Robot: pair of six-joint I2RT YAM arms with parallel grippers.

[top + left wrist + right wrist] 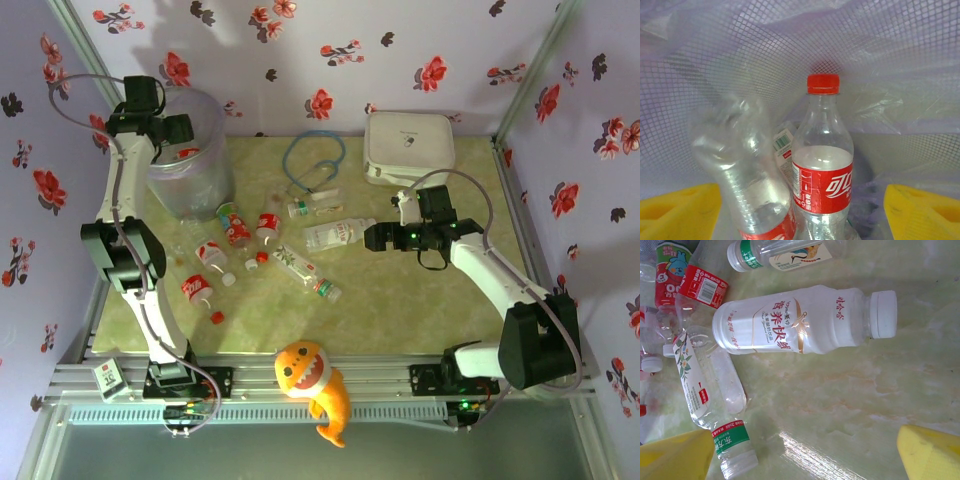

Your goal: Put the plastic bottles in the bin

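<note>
The bin [190,160], a round translucent bucket, stands at the table's far left. My left gripper [165,125] hangs over it, open. In the left wrist view its yellow fingertips [680,210] stand wide apart above the bin's inside. There a red-capped plastic bottle [822,165] stands upright, and a blurred clear bottle [740,170] leans beside it, touched by neither finger. Several plastic bottles [268,240] lie scattered mid-table. My right gripper [375,238] is open, just right of a milky white bottle [340,235]. That white bottle [800,322] lies ahead of the open right gripper [802,455].
A white square case [408,145] sits at the back right, with a blue cable loop [312,160] to its left. An orange fish toy [315,385] lies at the near edge. A red-capped bottle lies near the left arm. A green-labelled bottle [705,405] lies by my right gripper's left finger.
</note>
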